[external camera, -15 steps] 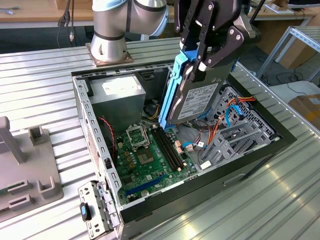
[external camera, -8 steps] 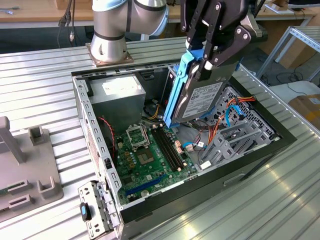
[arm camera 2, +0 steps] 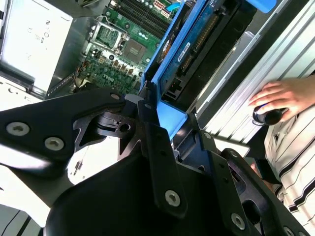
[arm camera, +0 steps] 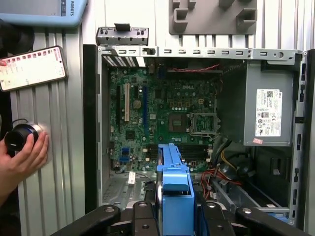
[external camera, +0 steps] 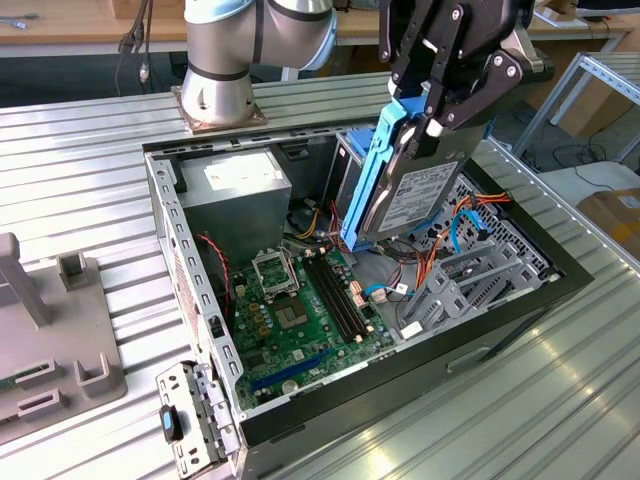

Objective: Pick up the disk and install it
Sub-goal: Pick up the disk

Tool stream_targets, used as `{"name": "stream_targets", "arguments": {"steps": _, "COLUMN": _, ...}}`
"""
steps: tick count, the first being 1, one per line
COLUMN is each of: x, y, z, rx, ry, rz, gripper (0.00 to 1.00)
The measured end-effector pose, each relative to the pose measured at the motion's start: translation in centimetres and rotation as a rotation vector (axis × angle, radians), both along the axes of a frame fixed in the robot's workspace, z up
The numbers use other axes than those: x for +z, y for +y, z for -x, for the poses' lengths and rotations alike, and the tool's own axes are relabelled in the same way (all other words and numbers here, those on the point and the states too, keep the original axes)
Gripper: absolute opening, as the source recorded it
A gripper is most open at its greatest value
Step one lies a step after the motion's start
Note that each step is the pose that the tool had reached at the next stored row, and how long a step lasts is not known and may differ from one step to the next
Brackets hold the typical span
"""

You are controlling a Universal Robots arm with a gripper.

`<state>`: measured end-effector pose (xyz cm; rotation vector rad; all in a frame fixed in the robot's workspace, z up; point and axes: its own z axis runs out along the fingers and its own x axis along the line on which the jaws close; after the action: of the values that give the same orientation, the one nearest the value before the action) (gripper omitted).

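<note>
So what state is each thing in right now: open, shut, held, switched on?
computer case: lying on its side, open.
disk: held tilted on edge over the computer case, not yet installed.
gripper: shut on the disk.
phone: screen lit.
hand: resting on a black knob.

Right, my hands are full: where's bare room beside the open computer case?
Bare: ribbed metal table between grey slotted fixture and black computer case. Crowded: a phone and hand along another case wall; inside, coloured cables below the blue-framed silver disk in the end effector.
</note>
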<state>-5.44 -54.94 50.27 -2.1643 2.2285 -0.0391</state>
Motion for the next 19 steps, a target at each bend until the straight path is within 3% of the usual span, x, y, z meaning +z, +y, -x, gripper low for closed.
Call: {"name": "stream_targets", "arguments": {"steps": 19, "x": 0.00, "y": 0.00, "z": -0.37, "rx": 0.000, "ry": 0.0000, "rz": 0.0000, "gripper": 0.37}}
